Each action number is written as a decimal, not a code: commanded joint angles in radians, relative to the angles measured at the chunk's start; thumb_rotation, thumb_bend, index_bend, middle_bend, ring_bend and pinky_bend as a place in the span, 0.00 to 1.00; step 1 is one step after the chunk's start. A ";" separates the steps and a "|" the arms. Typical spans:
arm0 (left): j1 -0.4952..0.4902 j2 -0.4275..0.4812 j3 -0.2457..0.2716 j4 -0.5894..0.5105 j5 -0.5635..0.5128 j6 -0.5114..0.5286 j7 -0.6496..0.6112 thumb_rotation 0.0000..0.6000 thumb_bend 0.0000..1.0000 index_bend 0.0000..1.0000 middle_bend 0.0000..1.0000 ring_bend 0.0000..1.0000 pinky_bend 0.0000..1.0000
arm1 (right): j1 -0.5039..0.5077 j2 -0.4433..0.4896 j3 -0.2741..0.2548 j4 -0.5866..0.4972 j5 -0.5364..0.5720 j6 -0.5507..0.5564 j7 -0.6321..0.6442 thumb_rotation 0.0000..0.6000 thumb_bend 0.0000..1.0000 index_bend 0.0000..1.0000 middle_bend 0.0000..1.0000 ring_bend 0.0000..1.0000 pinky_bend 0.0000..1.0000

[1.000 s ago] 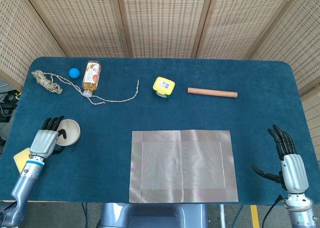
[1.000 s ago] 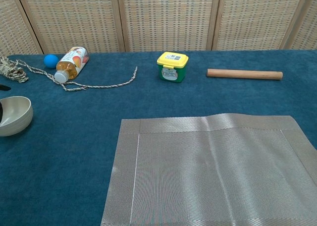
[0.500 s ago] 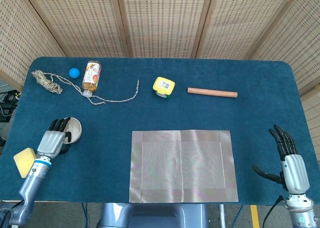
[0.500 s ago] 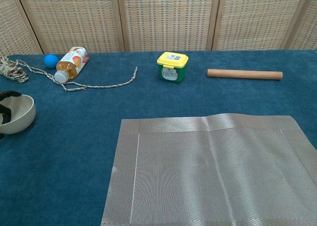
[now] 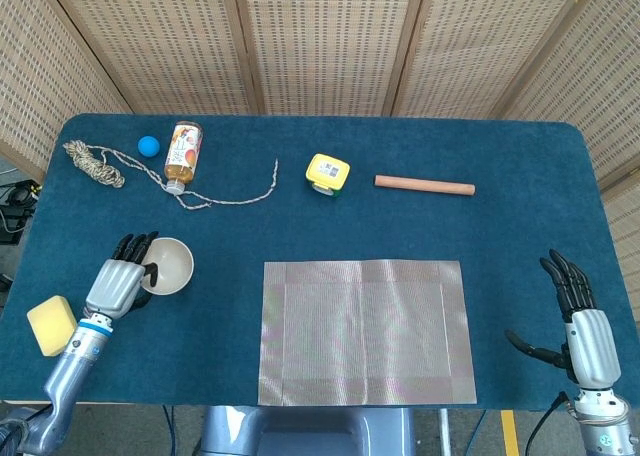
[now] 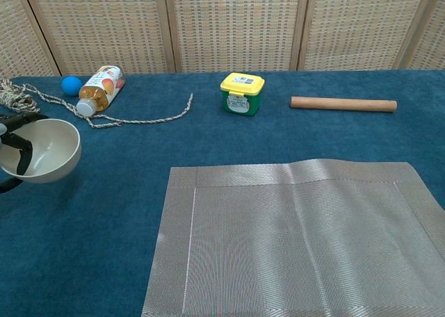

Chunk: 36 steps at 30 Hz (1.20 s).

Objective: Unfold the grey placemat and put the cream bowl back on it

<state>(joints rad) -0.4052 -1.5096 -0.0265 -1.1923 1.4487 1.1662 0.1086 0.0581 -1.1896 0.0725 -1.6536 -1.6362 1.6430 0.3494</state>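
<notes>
**Operator:** Grey placemat (image 5: 362,331) status?

**Inspector:** It lay unfolded and flat on the blue table (image 5: 520,226), at the middle of the near edge. Faint crease lines were visible across its weave in the chest view.

**Operator:** Cream bowl (image 5: 168,265) location?

**Inspector:** It was near the left end of the table, well apart from the placemat's left edge and not on it. The left hand (image 5: 122,280) held it: dark fingers (image 6: 23,152) hooked over the rim and into the bowl, thumb side against the outer wall. In the chest view the bowl was tilted, its opening turned toward the camera. Whether its base touched the table could not be determined.

**Operator:** Right hand (image 5: 578,314)?

**Inspector:** It was at the near right corner, fingers spread and pointing toward the far edge, thumb out to the side, holding nothing. Only the head view showed it.

**Operator:** Other items?

**Inspector:** A yellow sponge (image 5: 50,325) sat at the near left corner beside the left forearm. Along the far edge, left to right: a coil of rope (image 5: 96,163) with its loose end trailing toward the centre, a blue ball (image 5: 149,145), a bottle (image 5: 182,153) on its side, a yellow-lidded tub (image 5: 327,172), and a wooden dowel (image 5: 424,185).
</notes>
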 commanded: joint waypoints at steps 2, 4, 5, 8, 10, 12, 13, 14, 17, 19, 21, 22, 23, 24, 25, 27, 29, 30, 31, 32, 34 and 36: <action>-0.015 0.008 -0.007 -0.065 0.017 0.011 0.046 1.00 0.44 0.65 0.00 0.00 0.00 | -0.002 0.004 0.002 -0.001 0.000 0.005 0.008 1.00 0.26 0.07 0.00 0.00 0.00; -0.028 0.007 -0.014 -0.105 0.029 0.015 0.067 1.00 0.44 0.65 0.00 0.00 0.00 | -0.002 0.006 0.003 -0.001 0.001 0.007 0.013 1.00 0.26 0.07 0.00 0.00 0.00; -0.034 0.008 -0.017 -0.126 0.032 0.014 0.083 1.00 0.44 0.65 0.00 0.00 0.00 | -0.003 0.007 0.003 -0.002 0.002 0.007 0.014 1.00 0.26 0.07 0.00 0.00 0.00; -0.058 0.003 -0.029 -0.194 0.042 0.007 0.137 1.00 0.44 0.65 0.00 0.00 0.00 | -0.003 0.010 0.003 -0.003 0.003 0.008 0.020 1.00 0.26 0.07 0.00 0.00 0.00; -0.078 -0.006 -0.038 -0.243 0.046 -0.006 0.186 1.00 0.44 0.64 0.00 0.00 0.00 | -0.004 0.014 0.004 -0.003 0.006 0.007 0.027 1.00 0.26 0.07 0.00 0.00 0.00; -0.097 -0.019 -0.048 -0.282 0.043 -0.021 0.233 1.00 0.44 0.64 0.00 0.00 0.00 | -0.006 0.020 0.006 -0.006 0.011 0.010 0.039 1.00 0.26 0.07 0.00 0.00 0.00; -0.104 -0.025 -0.051 -0.294 0.041 -0.027 0.248 1.00 0.44 0.64 0.00 0.00 0.00 | -0.006 0.022 0.008 -0.006 0.013 0.011 0.044 1.00 0.26 0.07 0.00 0.00 0.00; -0.114 -0.033 -0.056 -0.312 0.036 -0.038 0.271 1.00 0.44 0.64 0.00 0.00 0.00 | -0.007 0.025 0.009 -0.006 0.017 0.013 0.052 1.00 0.26 0.07 0.00 0.00 0.00; -0.145 -0.063 -0.068 -0.357 0.027 -0.068 0.331 1.00 0.44 0.63 0.00 0.00 0.00 | -0.009 0.033 0.016 -0.003 0.028 0.015 0.072 1.00 0.26 0.07 0.00 0.00 0.00; -0.175 -0.102 -0.080 -0.381 0.012 -0.098 0.392 1.00 0.44 0.63 0.00 0.00 0.00 | -0.009 0.037 0.020 0.001 0.035 0.014 0.086 1.00 0.26 0.07 0.00 0.00 0.00; -0.197 -0.134 -0.088 -0.393 -0.006 -0.123 0.438 1.00 0.44 0.63 0.00 0.00 0.00 | -0.008 0.039 0.021 0.003 0.038 0.011 0.095 1.00 0.26 0.07 0.00 0.00 0.00; -0.208 -0.149 -0.090 -0.395 -0.012 -0.135 0.455 1.00 0.44 0.63 0.00 0.00 0.00 | -0.008 0.040 0.021 0.004 0.039 0.010 0.098 1.00 0.26 0.07 0.00 0.00 0.00; -0.219 -0.165 -0.093 -0.395 -0.021 -0.149 0.473 1.00 0.44 0.63 0.00 0.00 0.00 | -0.008 0.041 0.022 0.005 0.041 0.009 0.102 1.00 0.26 0.07 0.00 0.00 0.00; -0.230 -0.181 -0.097 -0.393 -0.031 -0.162 0.491 1.00 0.44 0.63 0.00 0.00 0.00 | -0.007 0.041 0.022 0.006 0.042 0.007 0.105 1.00 0.26 0.07 0.00 0.00 0.00; -0.245 -0.207 -0.103 -0.388 -0.048 -0.179 0.516 1.00 0.44 0.63 0.00 0.00 0.00 | -0.007 0.043 0.023 0.007 0.044 0.005 0.110 1.00 0.26 0.07 0.00 0.00 0.00; -0.262 -0.238 -0.109 -0.382 -0.066 -0.199 0.537 1.00 0.44 0.63 0.00 0.00 0.00 | -0.007 0.044 0.025 0.009 0.048 0.004 0.115 1.00 0.26 0.07 0.00 0.00 0.00; -0.284 -0.282 -0.117 -0.366 -0.095 -0.225 0.565 1.00 0.44 0.62 0.00 0.00 0.00 | -0.006 0.045 0.028 0.011 0.054 0.002 0.122 1.00 0.26 0.07 0.00 0.00 0.00; -0.297 -0.311 -0.124 -0.352 -0.114 -0.236 0.584 1.00 0.44 0.62 0.00 0.00 0.00 | -0.006 0.046 0.030 0.013 0.059 -0.001 0.128 1.00 0.26 0.07 0.00 0.00 0.00; -0.314 -0.344 -0.129 -0.335 -0.135 -0.253 0.602 1.00 0.44 0.62 0.00 0.00 0.00 | -0.005 0.047 0.034 0.016 0.067 -0.003 0.137 1.00 0.26 0.07 0.00 0.00 0.00; -0.325 -0.369 -0.135 -0.317 -0.154 -0.260 0.620 1.00 0.44 0.62 0.00 0.00 0.00 | -0.004 0.047 0.037 0.019 0.072 -0.005 0.145 1.00 0.26 0.07 0.00 0.00 0.00; -0.342 -0.403 -0.141 -0.290 -0.187 -0.271 0.648 1.00 0.44 0.62 0.00 0.00 0.00 | -0.003 0.048 0.042 0.025 0.079 -0.008 0.157 1.00 0.26 0.07 0.00 0.00 0.00; -0.357 -0.429 -0.145 -0.268 -0.216 -0.280 0.670 1.00 0.44 0.62 0.00 0.00 0.00 | -0.003 0.048 0.045 0.029 0.085 -0.010 0.166 1.00 0.26 0.07 0.00 0.00 0.00</action>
<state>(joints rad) -0.7429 -1.9146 -0.1621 -1.4830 1.2570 0.9023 0.7568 0.0549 -1.1416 0.1159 -1.6268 -1.5531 1.6343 0.5135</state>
